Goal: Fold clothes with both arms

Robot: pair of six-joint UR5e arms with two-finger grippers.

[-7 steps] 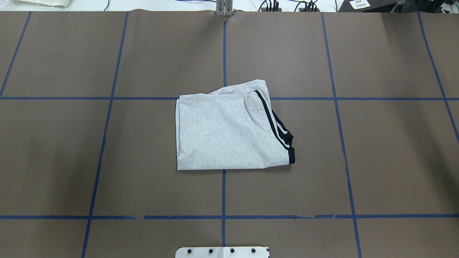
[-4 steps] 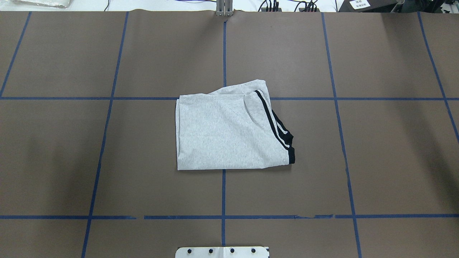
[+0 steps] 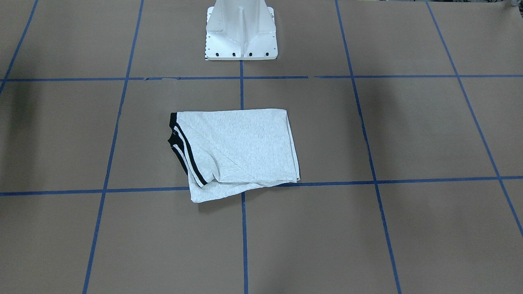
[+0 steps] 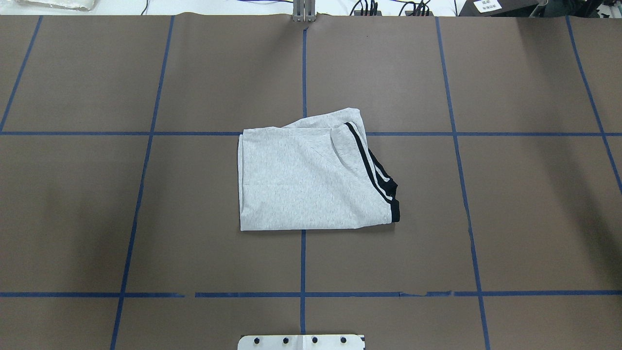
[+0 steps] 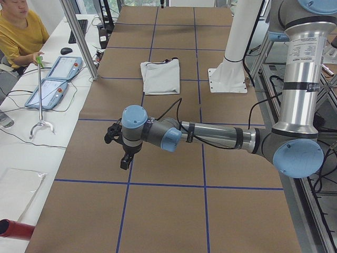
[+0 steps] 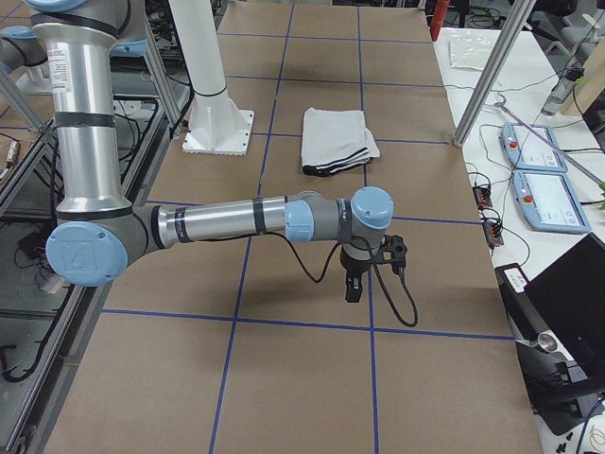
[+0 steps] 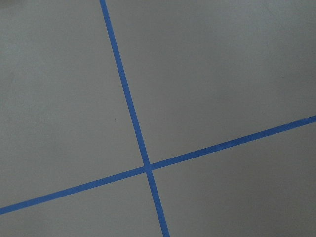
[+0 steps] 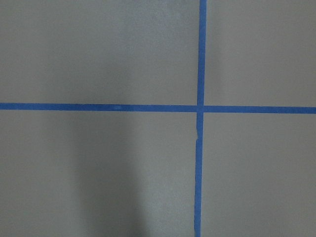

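The light heather-grey fabric T-shirt (image 4: 301,184) with black shoulder stripes lies folded into a compact, roughly square packet near the middle of the brown paper-covered bench (image 4: 534,218). It straddles the centre line of the blue tape grid (image 4: 302,262), a little out from my white metal pedestal base (image 3: 241,36).

I judge the folding nearly or wholly done. The sleeves are tucked in, the print is hidden, and nothing trails loose. The untidy parts are the far edge, where a lower layer pokes out at a slant from under the top one, and the striped edge on my right, which runs diagonally rather than square. One squaring tug may be all that is left.

My left claw (image 5: 124,161) hangs high over bare bench toward my left end, and my right claw (image 6: 353,287) hangs the same way toward my right end. Both are well apart from the shirt, with no cloth in them. Whether either is spread or pressed together I cannot tell, because only the side views show them and my wrist cameras see just tape crossings.

Room is generous: bare bench lies on every side of the packet, and its edges are far from the bench ends.
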